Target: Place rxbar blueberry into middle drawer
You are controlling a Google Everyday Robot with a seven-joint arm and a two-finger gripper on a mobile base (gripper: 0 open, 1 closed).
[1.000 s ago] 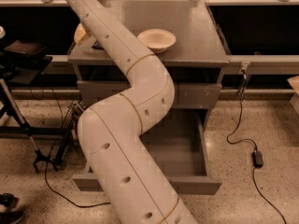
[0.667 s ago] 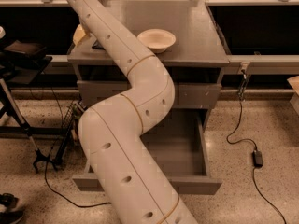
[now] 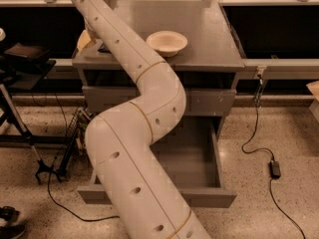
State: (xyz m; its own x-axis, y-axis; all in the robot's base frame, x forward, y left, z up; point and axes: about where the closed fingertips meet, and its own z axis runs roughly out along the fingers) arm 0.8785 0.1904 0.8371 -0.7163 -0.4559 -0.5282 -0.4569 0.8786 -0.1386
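Note:
My white arm [image 3: 144, 118] rises from the bottom of the camera view, crosses the cabinet front and reaches over the back left of the grey cabinet top [image 3: 209, 39]. My gripper is open just above the left of the cabinet top, mostly hidden behind the arm. A small dark flat thing [image 3: 103, 48] peeks out beside the arm on the cabinet top; it may be the rxbar blueberry, mostly hidden. The middle drawer [image 3: 199, 153] is pulled wide open below the closed upper drawer front [image 3: 207, 102]. The part of its inside that shows holds nothing.
A pale bowl [image 3: 167, 42] stands on the cabinet top, right of the arm. My gripper's tan finger shows at the top's left edge. A black cable with a power brick [image 3: 275, 169] lies on the floor to the right. A tripod stand [image 3: 20, 128] is at the left.

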